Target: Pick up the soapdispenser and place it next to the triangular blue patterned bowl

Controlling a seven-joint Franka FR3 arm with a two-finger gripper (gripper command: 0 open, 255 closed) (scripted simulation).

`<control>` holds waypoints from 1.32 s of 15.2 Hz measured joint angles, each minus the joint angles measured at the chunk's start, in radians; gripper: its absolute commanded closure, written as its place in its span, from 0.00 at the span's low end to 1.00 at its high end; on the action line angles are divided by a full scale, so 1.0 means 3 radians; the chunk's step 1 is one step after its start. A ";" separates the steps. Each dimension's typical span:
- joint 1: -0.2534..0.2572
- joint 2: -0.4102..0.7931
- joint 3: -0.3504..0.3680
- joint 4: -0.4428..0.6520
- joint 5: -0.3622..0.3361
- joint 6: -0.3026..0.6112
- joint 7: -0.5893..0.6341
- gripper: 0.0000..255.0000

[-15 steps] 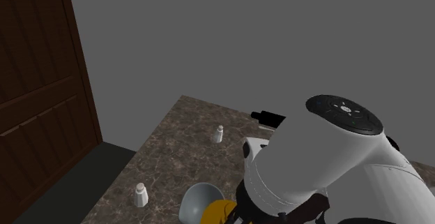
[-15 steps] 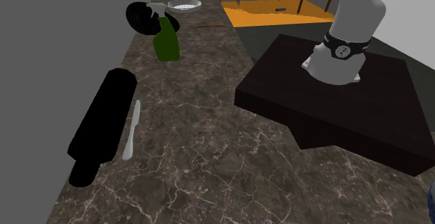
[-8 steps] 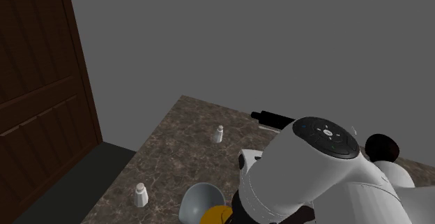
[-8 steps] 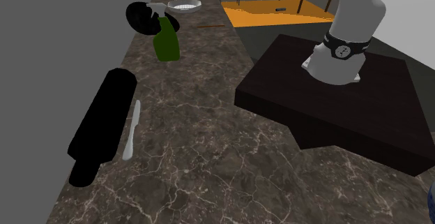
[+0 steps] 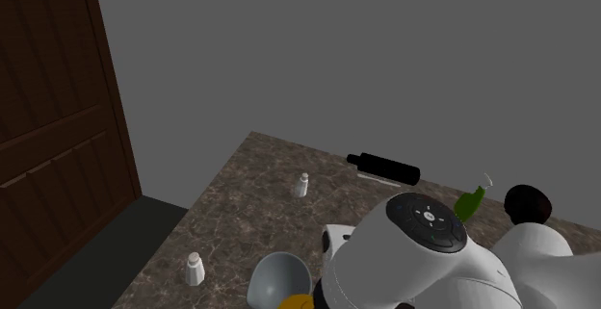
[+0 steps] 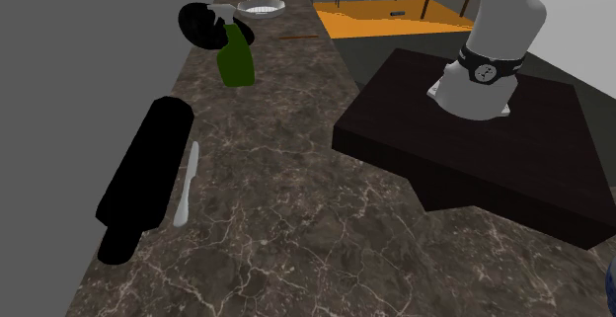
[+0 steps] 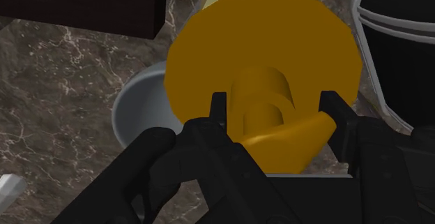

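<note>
The soap dispenser [image 7: 258,55] is orange-yellow, and I look straight down on its round top and pump head. My gripper [image 7: 277,111] is open just above it, one black finger on each side of the pump. The spout reaches toward one finger; a thin gap shows at the other. In the shoulder view a sliver of the dispenser [image 5: 297,302] peeks out under the white arm [image 5: 424,259], beside a grey bowl [image 5: 279,278]. A dark bowl with a pale rim [image 7: 397,41] stands close beside the dispenser; I cannot make out its pattern.
On the dark marble counter [image 5: 250,211] stand two small white shakers [image 5: 195,269] [image 5: 302,184], a black cylinder [image 5: 383,167] and a green spray bottle [image 5: 470,201]. The dark stand [image 6: 474,137] borders the counter. A brown door [image 5: 58,124] rises past the counter's end.
The arm's elbow has swung down and toward the shoulder view's left, uncovering the black cylinder and the green bottle. Less of the dispenser shows beneath it. The second exterior view is unchanged.
</note>
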 measured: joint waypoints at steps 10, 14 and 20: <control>-0.0244 0.0339 0.0504 -0.0159 0.0186 0.0568 -0.0034 1.00; -0.0437 0.0518 0.0779 -0.0196 0.0243 0.0831 -0.0051 1.00; -0.0476 0.0550 0.0842 -0.0195 0.0255 0.0878 -0.0044 1.00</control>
